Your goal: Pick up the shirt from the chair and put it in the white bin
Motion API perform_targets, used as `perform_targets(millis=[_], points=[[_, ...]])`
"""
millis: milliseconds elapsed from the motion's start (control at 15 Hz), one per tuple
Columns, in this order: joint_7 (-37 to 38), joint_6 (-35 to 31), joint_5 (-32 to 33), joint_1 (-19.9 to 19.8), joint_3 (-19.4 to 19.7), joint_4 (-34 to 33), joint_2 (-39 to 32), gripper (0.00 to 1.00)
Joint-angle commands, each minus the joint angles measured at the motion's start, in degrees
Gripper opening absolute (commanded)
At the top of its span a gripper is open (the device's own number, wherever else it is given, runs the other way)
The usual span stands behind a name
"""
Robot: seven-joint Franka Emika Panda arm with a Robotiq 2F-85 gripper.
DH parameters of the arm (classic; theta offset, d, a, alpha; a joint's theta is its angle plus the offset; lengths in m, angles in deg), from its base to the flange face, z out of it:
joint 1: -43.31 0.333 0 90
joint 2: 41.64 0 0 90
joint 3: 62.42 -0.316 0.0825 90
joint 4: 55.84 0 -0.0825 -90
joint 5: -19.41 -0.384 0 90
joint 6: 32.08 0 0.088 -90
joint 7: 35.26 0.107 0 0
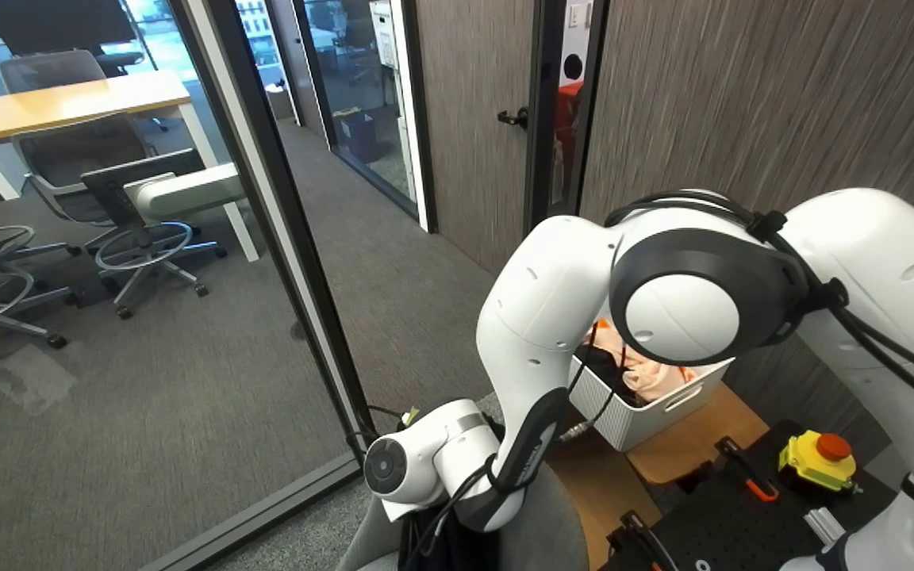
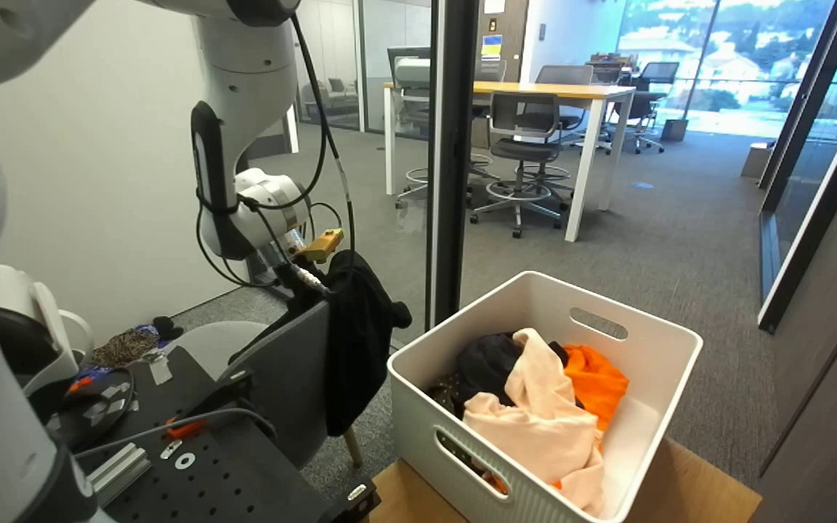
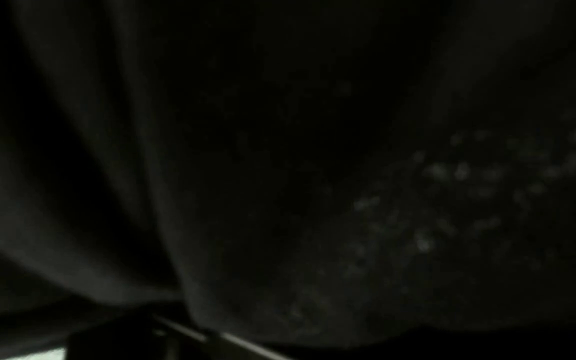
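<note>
Hanging over one grey chair (image 2: 284,396): one black shirt (image 2: 362,349), one claw (image 2: 307,283) at its top

One white arm (image 1: 528,317) reaches down to the chair, left of the bin in an exterior view. The shirt drapes over the chair's back, and the claw sits at the upper edge there. Its fingertips are lost against the dark folds, so I cannot tell whether they stand wide, narrow or pinching cloth; black fabric fills nearly all of the wrist view.

One white bin (image 2: 426,428) stands near right on a wooden surface (image 2: 713,483), two handle slots (image 2: 599,324) showing in its walls. Inside, one peach garment (image 2: 535,428) lies over orange cloth (image 2: 596,378) and dark cloth (image 2: 487,359), both too jumbled to count.

Near left, one black perforated board (image 2: 224,449) carries one pale ring (image 2: 179,460) near one grooved metal bar (image 2: 119,476). One yellow box (image 1: 808,462) bears one red button (image 1: 832,446). Far off stands one desk (image 2: 582,91) among office chairs (image 2: 524,149), too overlapped to count.
</note>
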Motion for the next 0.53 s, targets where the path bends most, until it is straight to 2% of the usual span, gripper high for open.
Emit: perform_targets(millis=[0, 467], points=[[-2.40, 0.46, 1.43, -4.24, 1.07, -0.59, -0.19, 1.00], [-4.91, 1.66, 0.04, -5.87, -0.18, -0.65, 0.09, 1.00]])
